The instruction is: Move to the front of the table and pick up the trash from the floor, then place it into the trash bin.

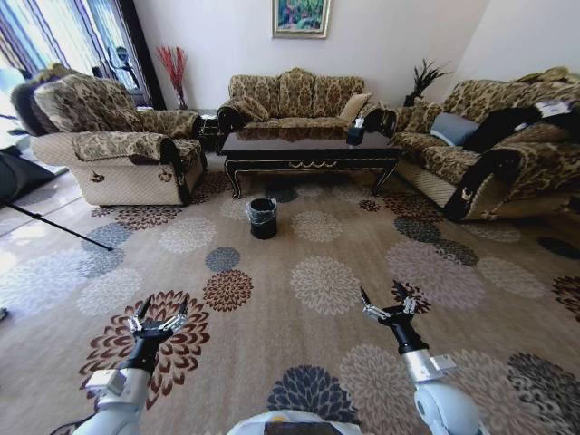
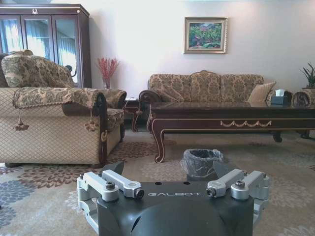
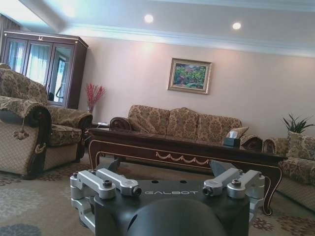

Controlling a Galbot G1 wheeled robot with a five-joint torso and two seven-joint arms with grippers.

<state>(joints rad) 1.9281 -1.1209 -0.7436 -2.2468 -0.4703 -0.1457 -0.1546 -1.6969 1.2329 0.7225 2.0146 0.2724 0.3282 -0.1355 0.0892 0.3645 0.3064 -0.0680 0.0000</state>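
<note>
The near-black table [image 1: 308, 149] with gold trim stands across the room, in front of the back sofa. The small black trash bin [image 1: 263, 217], lined with a clear bag, sits on the flower-patterned carpet floor [image 1: 317, 281] just before the table's left end. The trash is out of view. My left gripper [image 1: 165, 301] and right gripper [image 1: 381, 290] hover open and empty over the carpet close to me, far short of the bin. In the left wrist view the bin [image 2: 202, 162] lies straight ahead of the open left gripper [image 2: 167, 167], with the table [image 2: 236, 115] behind it. The right wrist view looks past the right gripper [image 3: 166, 164] at the table [image 3: 187, 150].
A patterned armchair [image 1: 118, 149] flanks the left side, a sofa [image 1: 290, 95] the back, another sofa [image 1: 498, 154] the right. A tissue box [image 1: 355, 131] sits on the table. A black stand leg [image 1: 54, 227] slants across the left floor. Open carpet lies between me and the bin.
</note>
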